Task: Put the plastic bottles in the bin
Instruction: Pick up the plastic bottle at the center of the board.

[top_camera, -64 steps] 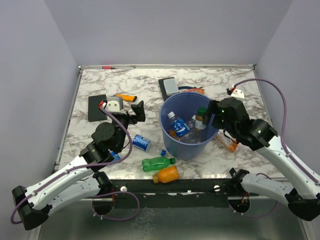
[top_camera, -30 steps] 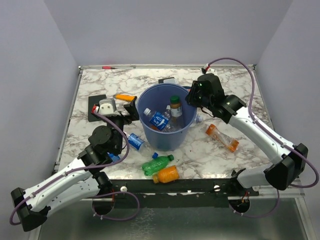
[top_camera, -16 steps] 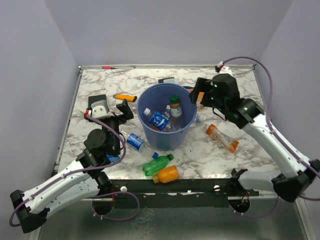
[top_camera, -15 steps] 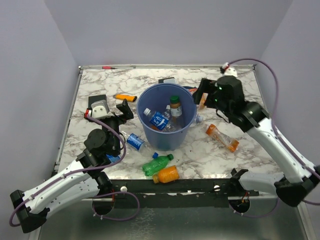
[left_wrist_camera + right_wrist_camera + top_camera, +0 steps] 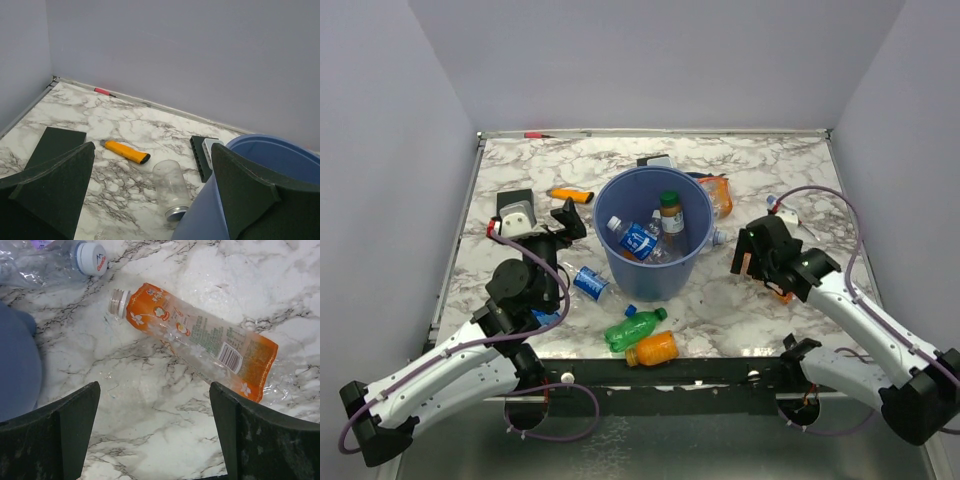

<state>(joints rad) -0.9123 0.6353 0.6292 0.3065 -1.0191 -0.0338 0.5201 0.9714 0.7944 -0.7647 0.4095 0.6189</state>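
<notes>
Several bottles point(image 5: 638, 240) sit in the bin point(image 5: 655, 285), which stands mid-surface point(image 5: 770, 165). At its four o'clock an orange-labelled bottle point(image 5: 200, 340) lies flat. The right tool point(image 5: 155, 412) hangs over it, spread wide and empty, wrist bent downward, probably lining up a pick. At six o'clock lie a green bottle point(image 5: 635, 328) and an orange bottle point(image 5: 655, 348). The left tool point(image 5: 155, 175), also spread and empty, waits at the bin's nine o'clock, its arm reaching forward.

marble table point(image 5: 790, 165), bin point(image 5: 658, 282), scattered bottles point(image 5: 632, 329)
</notes>
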